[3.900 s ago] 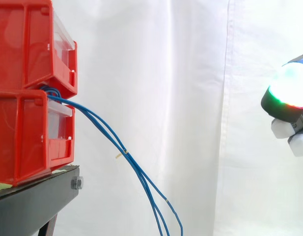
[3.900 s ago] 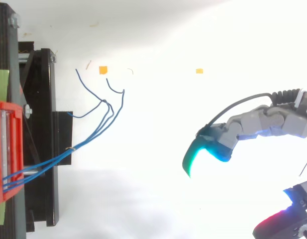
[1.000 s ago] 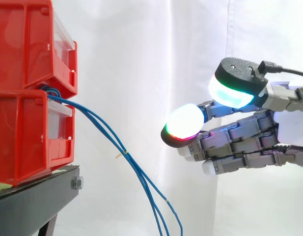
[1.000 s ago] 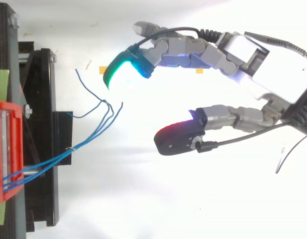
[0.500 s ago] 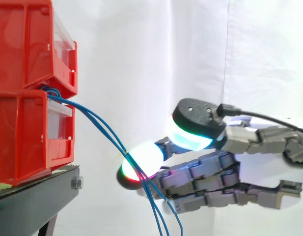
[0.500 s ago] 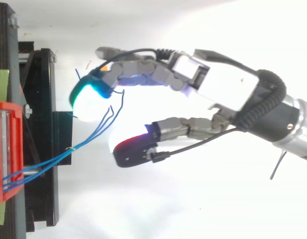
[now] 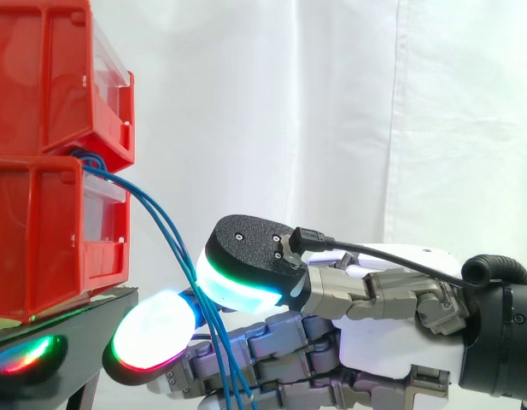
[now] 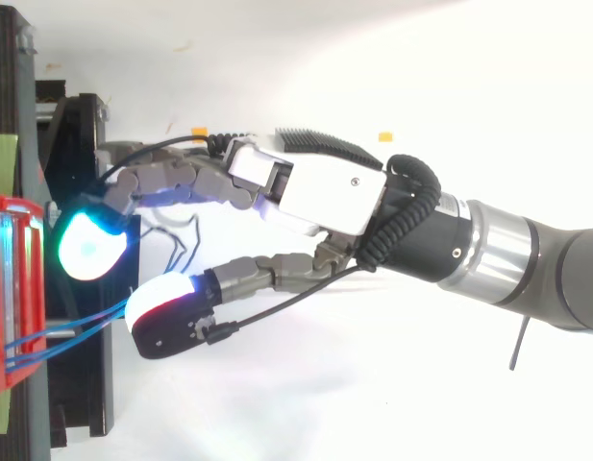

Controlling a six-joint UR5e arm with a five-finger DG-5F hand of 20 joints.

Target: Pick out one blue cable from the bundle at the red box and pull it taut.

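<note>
White curtain (image 7: 331, 102) backs red bins (image 7: 41, 171) on black stand (image 8: 85, 403).

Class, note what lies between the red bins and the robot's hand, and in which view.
The blue cables, running from the red bins down to the hand; the side view shows it.

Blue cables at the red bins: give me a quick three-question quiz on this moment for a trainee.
1. True or false: the blue cables come out between the two stacked red bins.
2. The hand is: A) curled into a fist; B) stretched toward the bins, thumb and fingers apart; C) lying flat on top of the bins.
3. Fill in: the bins rest on a ____ stand.
Key: 1 true; 2 B; 3 black.
</note>
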